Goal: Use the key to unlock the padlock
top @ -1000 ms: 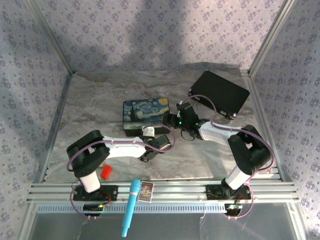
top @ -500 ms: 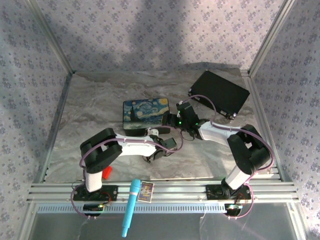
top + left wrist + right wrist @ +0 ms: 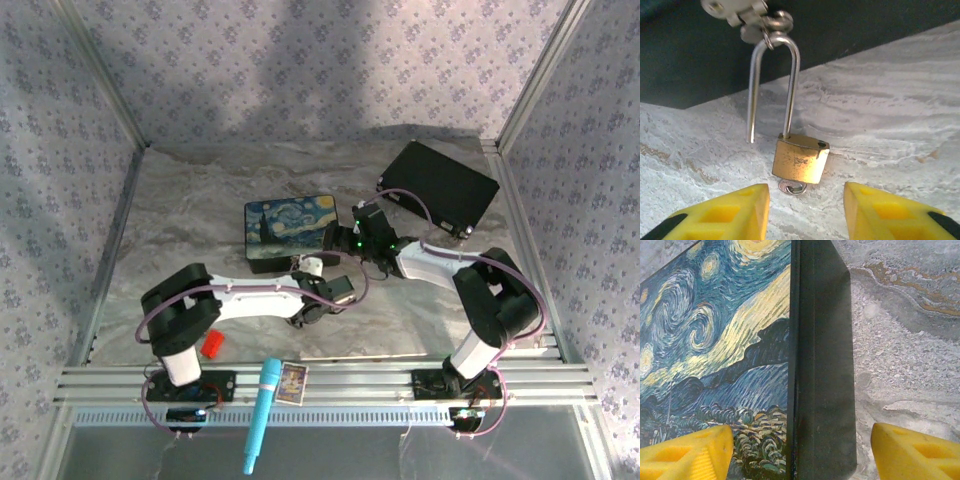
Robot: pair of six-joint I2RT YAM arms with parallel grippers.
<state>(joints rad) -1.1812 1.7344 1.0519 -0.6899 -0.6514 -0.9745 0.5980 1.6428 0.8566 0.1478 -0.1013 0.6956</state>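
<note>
Hovering left gripper (image 3: 806, 200): I read it as released, yellow fingers (image 3: 720, 212) spread with nothing between them, their bases cut off by my frame's bottom edge.
Padlock (image 3: 800, 162): just beyond those fingers, brass body tilted low over the marbled table (image 3: 890, 100), hanging by its shackle (image 3: 792, 75) from a ring (image 3: 775, 21) at the top; one shackle leg stands free of the body.
Key (image 3: 792, 187): silvery sliver under the body, mostly hidden; I cannot tell whether it sits in the keyhole.
Starry Night box (image 3: 715, 340): cropped in my right wrist view.
Right gripper (image 3: 800, 455): unclenched, astride the box's dark side wall, gaps either side.
Black case (image 3: 440, 188): far right, well apart.
</note>
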